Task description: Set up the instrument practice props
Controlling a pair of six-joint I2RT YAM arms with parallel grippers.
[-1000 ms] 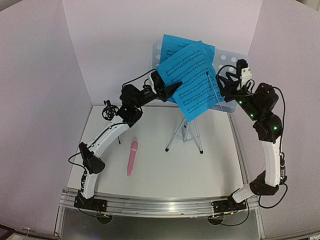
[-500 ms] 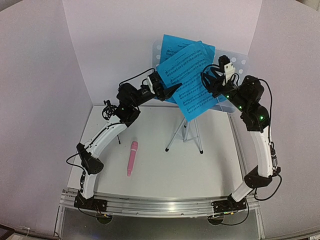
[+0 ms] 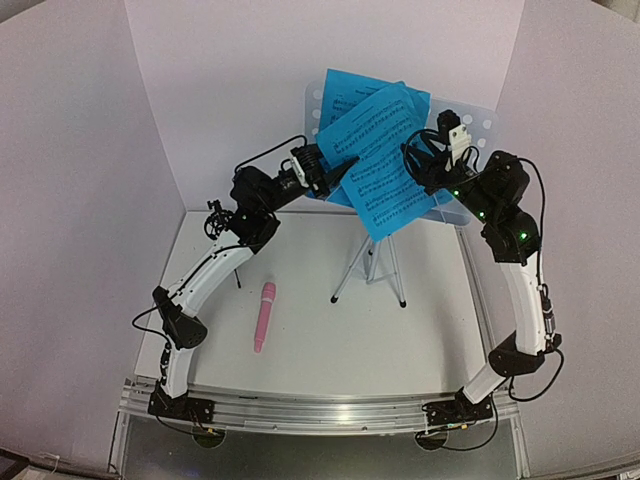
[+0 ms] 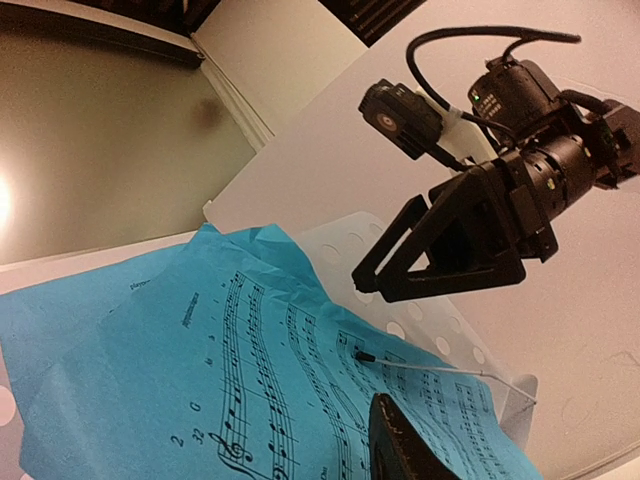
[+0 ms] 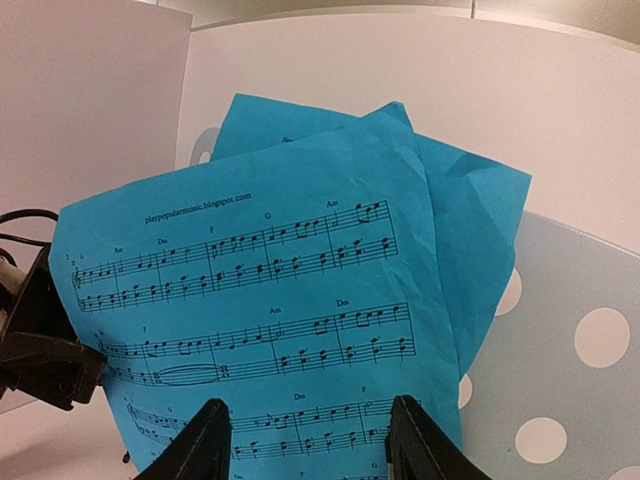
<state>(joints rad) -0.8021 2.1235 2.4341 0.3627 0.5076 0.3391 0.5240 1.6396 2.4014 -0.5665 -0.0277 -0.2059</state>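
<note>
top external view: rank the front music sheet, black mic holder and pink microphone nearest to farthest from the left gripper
1. front music sheet, right at the left gripper tips
2. black mic holder, back left, below the forearm
3. pink microphone, lying front left

A white tabletop point(image 3: 320, 345) sits inside a three-sided booth of pale lilac panels. The far panel point(image 3: 240, 90) stands upright and meets the tabletop in a straight line. The left panel point(image 3: 70, 260) and the right panel point(image 3: 590, 270) splay outward toward the near side. A thin seam point(image 3: 478, 300) runs from near to far close to the tabletop's right edge. A silver aluminium rail point(image 3: 320, 412) runs along the near edge, and a grey surface point(image 3: 320, 455) shows just nearer than it. In the left wrist view, a dim brownish surface point(image 4: 100, 130) shows beyond the panels, with a bright glare point(image 4: 4, 200) at its left edge.
</note>
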